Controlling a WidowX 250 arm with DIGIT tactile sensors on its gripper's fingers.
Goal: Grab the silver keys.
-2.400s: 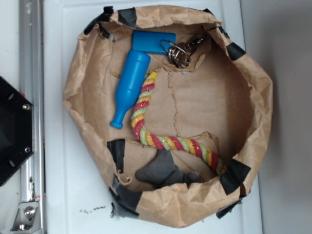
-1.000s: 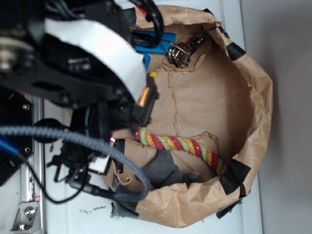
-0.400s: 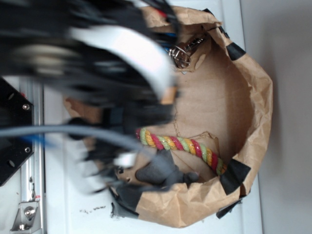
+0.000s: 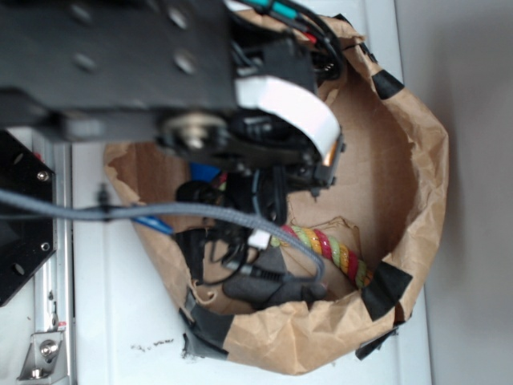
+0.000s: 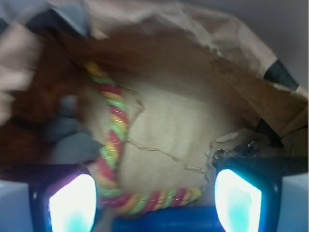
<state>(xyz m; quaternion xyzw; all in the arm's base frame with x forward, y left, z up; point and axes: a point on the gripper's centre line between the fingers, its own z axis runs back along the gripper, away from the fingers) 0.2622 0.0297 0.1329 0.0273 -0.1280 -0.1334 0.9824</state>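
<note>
In the exterior view my arm (image 4: 200, 88) hangs over the upper left of the brown paper bag (image 4: 421, 160) and hides the silver keys there. The wrist view shows my gripper (image 5: 154, 200) open, its two lit fingers (image 5: 72, 205) wide apart above the bag floor. Dim metal glints just above the right finger look like the silver keys (image 5: 241, 149), blurred and partly hidden. Between the fingers lie the multicoloured rope (image 5: 159, 199) and the blue bottle toy (image 5: 164, 224). Nothing is held.
The rope (image 4: 329, 245) curves toward the bag's lower right corner. A grey cloth lump (image 4: 264, 285) sits by the bag's near wall. Crumpled paper walls with black tape patches (image 4: 385, 289) ring the floor. A metal rail (image 4: 48, 265) runs at the left.
The arm swung in from the left and moved right over the bag. It now covers the keys, their blue tag and most of the bottle, which were in plain view before.
</note>
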